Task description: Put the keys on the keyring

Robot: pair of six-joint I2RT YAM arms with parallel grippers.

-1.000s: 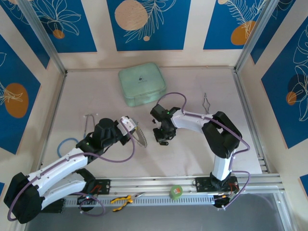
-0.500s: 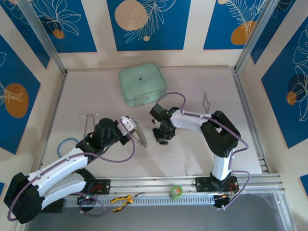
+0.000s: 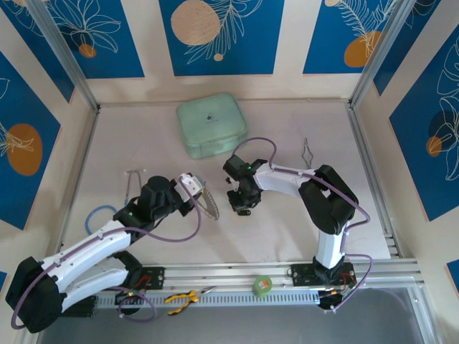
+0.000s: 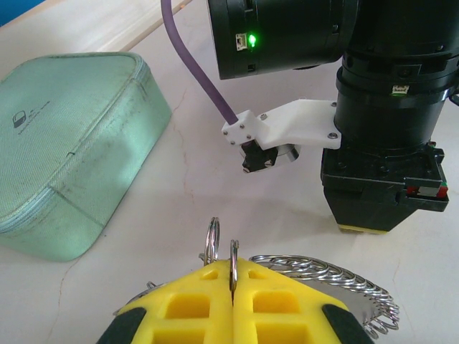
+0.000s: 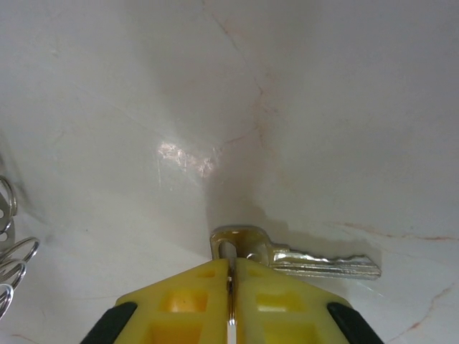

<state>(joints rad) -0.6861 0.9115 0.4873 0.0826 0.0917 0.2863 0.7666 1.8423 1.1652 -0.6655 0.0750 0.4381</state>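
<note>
Holding the keyring (image 4: 315, 271) in the left gripper (image 4: 233, 266), clamped tight on one thin ring, just nearside of the mint-green case (image 4: 64, 158). Holding the right gripper at the head of a silver key (image 5: 308, 263), all but closed, also nearside of the case (slightly rightward). Lies flat, long axis crosswise to the fingers, blade pointing right in the wrist view.

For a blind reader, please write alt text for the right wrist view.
The right gripper's fingertips are at the head of a silver key lying on a pale table. Wire rings show at the left edge.
</note>
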